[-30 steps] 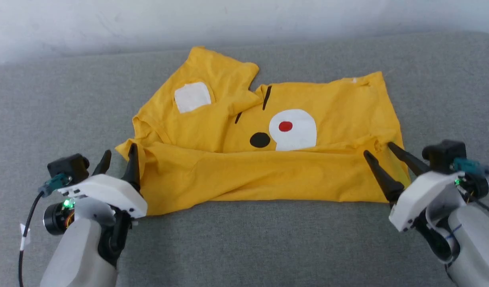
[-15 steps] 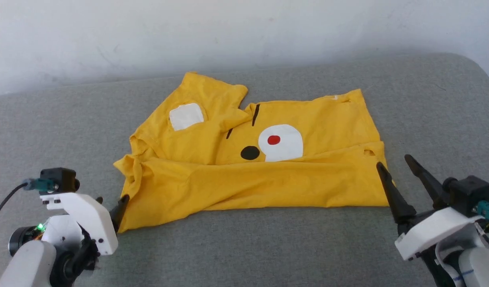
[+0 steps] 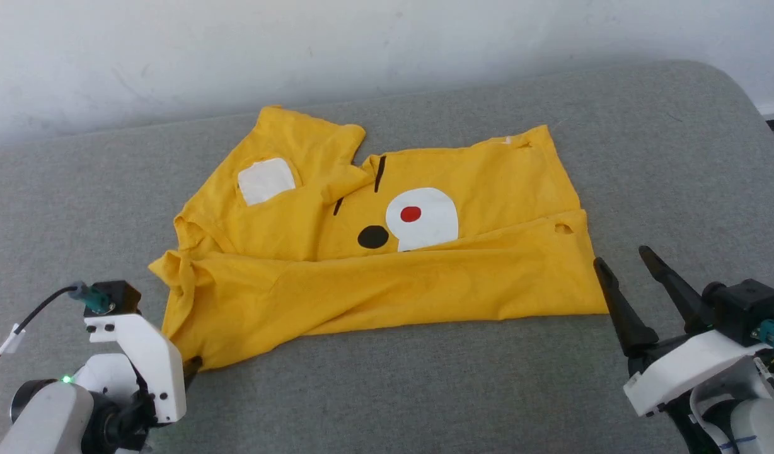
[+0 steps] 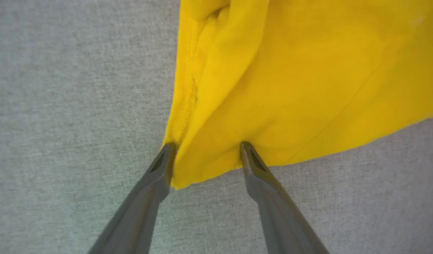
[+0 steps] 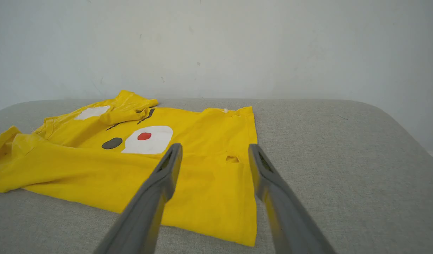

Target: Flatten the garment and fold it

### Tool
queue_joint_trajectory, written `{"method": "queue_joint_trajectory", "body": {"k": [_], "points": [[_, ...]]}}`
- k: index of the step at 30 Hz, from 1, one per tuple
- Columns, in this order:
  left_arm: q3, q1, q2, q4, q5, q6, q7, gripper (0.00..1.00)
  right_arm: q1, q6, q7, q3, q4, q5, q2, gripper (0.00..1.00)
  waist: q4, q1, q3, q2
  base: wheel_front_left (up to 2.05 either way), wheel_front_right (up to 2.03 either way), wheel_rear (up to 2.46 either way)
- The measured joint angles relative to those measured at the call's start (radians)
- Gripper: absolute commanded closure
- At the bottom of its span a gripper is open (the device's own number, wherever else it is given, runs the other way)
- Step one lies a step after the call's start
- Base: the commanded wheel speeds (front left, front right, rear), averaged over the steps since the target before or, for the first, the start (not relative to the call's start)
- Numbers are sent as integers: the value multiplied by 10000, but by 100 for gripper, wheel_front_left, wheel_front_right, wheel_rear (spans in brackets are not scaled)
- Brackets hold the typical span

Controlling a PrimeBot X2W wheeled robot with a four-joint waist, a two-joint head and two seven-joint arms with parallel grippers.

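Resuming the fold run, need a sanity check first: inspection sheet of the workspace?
Surface: grey fabric cushion, rounded far-right corner.
Job's things: yellow T-shirt, creased, near edge folded up over the lower print; white patch facing up; small hole by the right edge.
Clutter: nothing seen.
Grippers: left gripper open, fingers straddling the shirt's near-left corner; right gripper open, off the cloth beside its right edge.
Cables: black cable at left wrist, apart from the shirt.
Surroundings: pale wall behind.
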Motion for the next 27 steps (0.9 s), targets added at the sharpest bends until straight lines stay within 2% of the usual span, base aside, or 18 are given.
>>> {"method": "queue_joint_trajectory", "body": {"k": [1, 2, 3, 10, 15, 24, 25, 26, 27], "points": [[-46, -41, 4, 27, -2, -12, 82, 67, 3, 2, 79, -65, 4, 21, 2, 0, -26, 0, 5, 0, 0, 0, 0], [-82, -74, -15, 46, -31, -38, 140, 96, 20, 2, 178, -134, 27, 54, -19, 0, -42, 0, 0, 0, 0, 0, 0], [-125, -92, -54, 77, -65, -90, 188, 100, 44, 0, 328, -196, 71, 117, -48, 0, -46, 0, -15, 0, 0, 0, 0], [-217, -124, -249, 228, -236, -261, 77, 100, 6, 0, 2243, -176, 947, 1360, -558, 0, 3, 0, -89, 0, 0, 0, 0], [-115, -128, -301, 148, -249, -249, -184, 100, -1034, 0, 3674, 282, 2196, 2341, -819, 0, 90, 1, 75, 0, 0, 0, 0], [-165, -499, -476, -140, -311, -251, -332, 100, -3106, -2, 4863, 1193, 4863, 3246, -865, 0, 567, 2, 474, 0, 0, 0, 0], [-190, -537, -504, -142, -309, -261, -343, 100, -3266, -4, 5158, 1292, 5037, 3417, -907, 32, 631, 1, 505, 0, 0, 0, 0], [-196, -569, -539, -142, -309, -263, -374, 100, -3420, -4, 5521, 1406, 5172, 3630, -1003, 80, 697, 1, 531, 0, 0, 0, 0], [-196, -595, -575, -144, -314, -280, -443, 100, -3566, -6, 5843, 1484, 5250, 3829, -1097, 100, 752, 2, 553, 0, 0, 0, 0]]}}
